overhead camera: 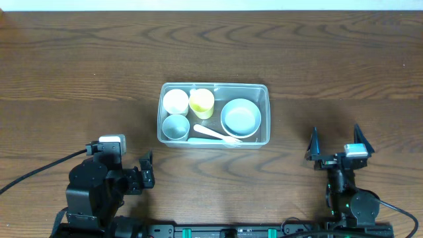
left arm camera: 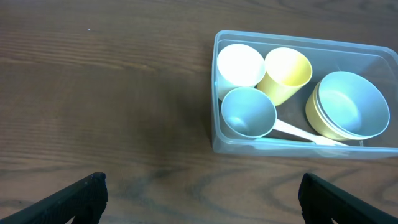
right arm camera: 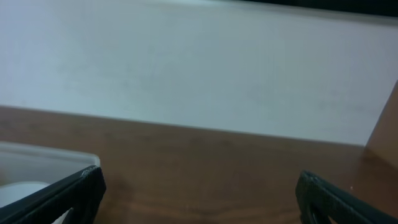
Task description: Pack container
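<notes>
The clear plastic container (overhead camera: 264, 92) sits at the table's middle. It holds a white cup (overhead camera: 176, 100), a yellow cup (overhead camera: 201, 102), a light blue cup (overhead camera: 176, 126), stacked bowls with a blue one on top (overhead camera: 240, 118), and a white fork (overhead camera: 215, 134). In the left wrist view the container (left arm camera: 298, 147) is at the upper right, with the cups and bowls (left arm camera: 351, 106) inside. My left gripper (overhead camera: 147, 170) (left arm camera: 200, 193) is open and empty, near the front left. My right gripper (overhead camera: 336, 142) (right arm camera: 199, 193) is open and empty, front right; a container corner (right arm camera: 43, 160) shows at its left.
The wooden table (overhead camera: 79, 66) spans the view. A pale wall (right arm camera: 199, 74) rises behind the table's far edge in the right wrist view. Both arm bases stand at the table's front edge.
</notes>
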Tool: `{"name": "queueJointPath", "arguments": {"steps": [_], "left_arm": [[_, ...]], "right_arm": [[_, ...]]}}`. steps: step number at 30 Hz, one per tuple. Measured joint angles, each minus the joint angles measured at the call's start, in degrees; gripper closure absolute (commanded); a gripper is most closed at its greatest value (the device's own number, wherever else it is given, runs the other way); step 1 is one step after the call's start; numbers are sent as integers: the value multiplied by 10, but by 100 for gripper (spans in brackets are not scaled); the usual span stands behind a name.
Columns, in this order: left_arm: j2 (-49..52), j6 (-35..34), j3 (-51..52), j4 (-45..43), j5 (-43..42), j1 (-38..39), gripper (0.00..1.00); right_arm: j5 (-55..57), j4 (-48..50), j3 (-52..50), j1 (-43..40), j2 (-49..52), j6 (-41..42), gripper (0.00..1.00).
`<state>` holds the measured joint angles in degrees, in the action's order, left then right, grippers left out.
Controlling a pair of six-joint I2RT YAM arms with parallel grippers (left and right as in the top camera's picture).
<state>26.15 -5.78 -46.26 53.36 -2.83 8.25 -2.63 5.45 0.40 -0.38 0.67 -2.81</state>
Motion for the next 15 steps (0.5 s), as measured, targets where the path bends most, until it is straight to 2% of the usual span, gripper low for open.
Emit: {"name": "queueJointPath", "arguments": {"steps": [6,15], "left_arm": [[0,0,0,0,0,0,2],[0,0,0,0,0,0,2]], "right_arm": [[0,-93,0,0,0,-4,1],[0,-92,0,0,2,-4,1]]}}
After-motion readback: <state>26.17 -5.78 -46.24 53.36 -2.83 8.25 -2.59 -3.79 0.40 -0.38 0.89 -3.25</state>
